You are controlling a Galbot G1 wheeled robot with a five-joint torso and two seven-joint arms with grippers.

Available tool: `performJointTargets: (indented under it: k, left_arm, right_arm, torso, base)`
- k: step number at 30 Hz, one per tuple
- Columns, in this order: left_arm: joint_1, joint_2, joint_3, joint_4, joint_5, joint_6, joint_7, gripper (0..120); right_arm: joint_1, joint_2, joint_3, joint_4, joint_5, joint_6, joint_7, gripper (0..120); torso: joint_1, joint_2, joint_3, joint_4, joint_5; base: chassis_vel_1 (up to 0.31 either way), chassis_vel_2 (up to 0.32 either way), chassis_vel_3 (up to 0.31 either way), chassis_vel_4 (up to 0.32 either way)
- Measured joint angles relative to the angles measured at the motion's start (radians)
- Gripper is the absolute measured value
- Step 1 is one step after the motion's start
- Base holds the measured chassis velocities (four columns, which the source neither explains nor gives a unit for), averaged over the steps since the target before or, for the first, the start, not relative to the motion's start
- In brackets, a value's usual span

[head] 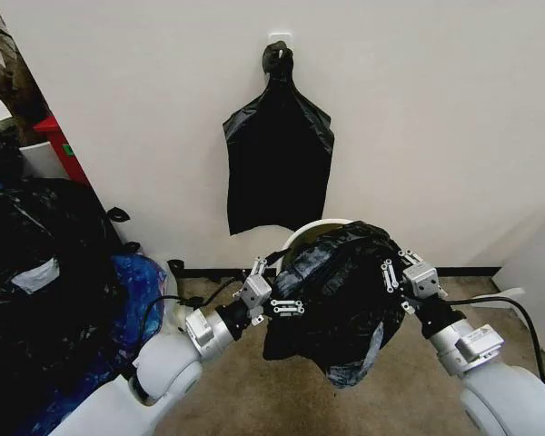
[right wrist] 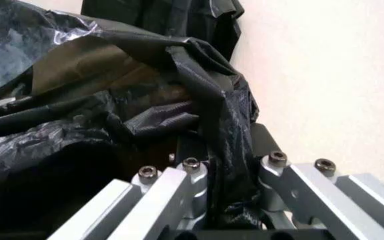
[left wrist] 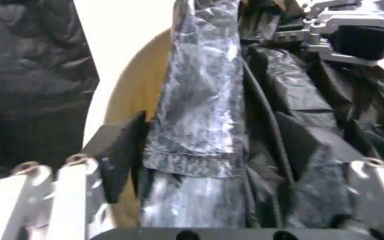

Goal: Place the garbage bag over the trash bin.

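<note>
The garbage bag (head: pixel 341 291), thin, glossy and crinkled black, hangs bunched between my two grippers in front of the trash bin (head: pixel 311 228). Of the bin only a white arc of rim shows above the bag. My left gripper (head: pixel 274 292) is at the bag's left side. In the left wrist view its fingers (left wrist: pixel 52 195) stand wide apart, with a folded strip of the bag (left wrist: pixel 202 110) running between them. My right gripper (head: pixel 396 268) is at the bag's upper right, shut on a fold of the bag (right wrist: pixel 229 150). The bag's lower end dangles above the floor.
A flat black bag (head: pixel 277 163) hangs from a wall hook straight behind the bin. A big heap of stuffed black and blue bags (head: pixel 45 282) fills the left side, with a red box (head: pixel 62 147) behind it. Tan floor (head: pixel 245 391) lies in front.
</note>
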Motion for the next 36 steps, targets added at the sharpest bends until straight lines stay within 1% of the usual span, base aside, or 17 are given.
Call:
performJointTargets:
  k: [5, 6, 7, 8, 10, 12, 13, 14, 17, 19, 22, 26, 29, 34, 35, 36]
  left_arm:
    - [0.0, 0.01, 0.001, -0.002, -0.009, 0.014, 0.016, 52]
    - [0.0, 0.01, 0.001, -0.002, -0.009, 0.014, 0.016, 52]
    - [0.0, 0.01, 0.001, -0.002, -0.01, 0.018, 0.018, 49]
    - [-0.001, 0.01, 0.001, -0.001, -0.011, 0.022, 0.018, 42]
    - [0.002, 0.008, 0.001, -0.003, -0.014, 0.027, 0.018, 34]
    - [0.008, 0.007, 0.0, -0.011, -0.02, 0.029, 0.018, 27]
    - [0.008, 0.007, 0.0, -0.011, -0.02, 0.029, 0.018, 27]
    - [0.01, 0.007, 0.0, -0.015, -0.025, 0.03, 0.018, 22]
    - [0.021, 0.01, -0.01, -0.038, -0.046, 0.035, 0.019, 8]
    - [0.023, 0.012, -0.019, -0.044, -0.046, 0.035, 0.022, 0]
    - [0.026, 0.017, -0.029, -0.052, -0.053, 0.035, 0.022, 0]
    - [0.024, 0.028, -0.053, -0.072, -0.092, 0.043, 0.001, 0]
    - [0.018, 0.029, -0.061, -0.076, -0.111, 0.049, -0.011, 0]
    - [-0.004, 0.027, -0.081, -0.092, -0.245, 0.086, -0.082, 0]
    - [-0.004, 0.027, -0.081, -0.092, -0.245, 0.086, -0.082, 0]
    - [-0.008, 0.026, -0.084, -0.098, -0.282, 0.095, -0.099, 0]
  right_arm:
    - [-0.001, 0.003, 0.0, 0.012, 0.002, 0.0, 0.003, 4]
    - [-0.001, 0.003, 0.0, 0.012, 0.002, 0.0, 0.003, 4]
    - [-0.002, 0.004, 0.0, 0.015, 0.003, 0.0, 0.003, 4]
    - [-0.003, 0.004, -0.001, 0.019, 0.004, 0.0, 0.001, 4]
    - [-0.005, 0.004, -0.001, 0.022, 0.004, 0.004, -0.002, 4]
    - [-0.007, 0.005, 0.003, 0.018, -0.003, 0.016, -0.011, 4]
    - [-0.007, 0.005, 0.003, 0.018, -0.003, 0.016, -0.011, 4]
    - [-0.007, 0.005, 0.005, 0.013, -0.01, 0.026, -0.017, 4]
    - [-0.004, 0.01, 0.015, -0.037, -0.102, 0.108, -0.065, 4]
    - [-0.004, 0.016, 0.015, -0.066, -0.148, 0.151, -0.092, 4]
    - [-0.001, 0.025, 0.015, -0.098, -0.192, 0.194, -0.119, 4]
    - [0.007, 0.045, 0.023, -0.162, -0.278, 0.306, -0.179, 4]
    - [0.007, 0.052, 0.026, -0.174, -0.296, 0.336, -0.188, 4]
    - [0.006, 0.061, 0.035, -0.191, -0.313, 0.404, -0.201, 4]
    - [0.006, 0.061, 0.035, -0.191, -0.313, 0.404, -0.201, 4]
    - [0.008, 0.062, 0.037, -0.196, -0.318, 0.418, -0.203, 4]
  torso:
    - [0.0, 0.0, 0.0, 0.0, 0.0001]
    - [0.0, 0.0, 0.0, 0.0, 0.0001]
    - [0.0, 0.0, 0.0, 0.0, 0.0001]
    - [0.0, 0.0, 0.0, 0.0001, 0.0001]
    - [0.0, 0.0, 0.0, 0.0, 0.0]
    - [0.0, 0.0, 0.0, 0.0, 0.0]
    - [0.0, 0.0, 0.0, 0.0, 0.0]
    - [0.0, 0.0, 0.0, 0.0, 0.0]
    - [0.0, 0.0, 0.0, 0.0, 0.0001]
    - [0.0, 0.0, 0.0, 0.0, 0.0001]
    - [0.0, 0.0, 0.0, 0.0, 0.0001]
    - [0.0, 0.0, 0.0, 0.0001, 0.0001]
    - [0.0, 0.0, 0.0, 0.0, 0.0002]
    - [0.0, 0.0, 0.0, 0.0, -0.0001]
    - [0.0, 0.0, 0.0, 0.0, -0.0001]
    - [0.0, 0.0, 0.0, 0.0, 0.0]
  base:
    - [0.0, 0.0, 0.0, 0.0]
    - [0.0, 0.0, 0.0, 0.0]
    - [0.0, 0.0, 0.0, 0.0]
    - [0.0, 0.0, 0.0, 0.0]
    - [0.0, 0.0, 0.0, 0.0]
    - [0.0, 0.0, 0.0, 0.0]
    - [0.0, 0.0, 0.0, 0.0]
    - [0.0, 0.0, 0.0, 0.0]
    - [0.0, 0.0, 0.0, 0.0]
    - [0.0, 0.0, 0.0, 0.0]
    - [0.0, 0.0, 0.0, 0.0]
    - [0.0, 0.0, 0.0, 0.0]
    - [0.0, 0.0, 0.0, 0.0]
    - [0.0, 0.0, 0.0, 0.0]
    - [0.0, 0.0, 0.0, 0.0]
    - [0.0, 0.0, 0.0, 0.0]
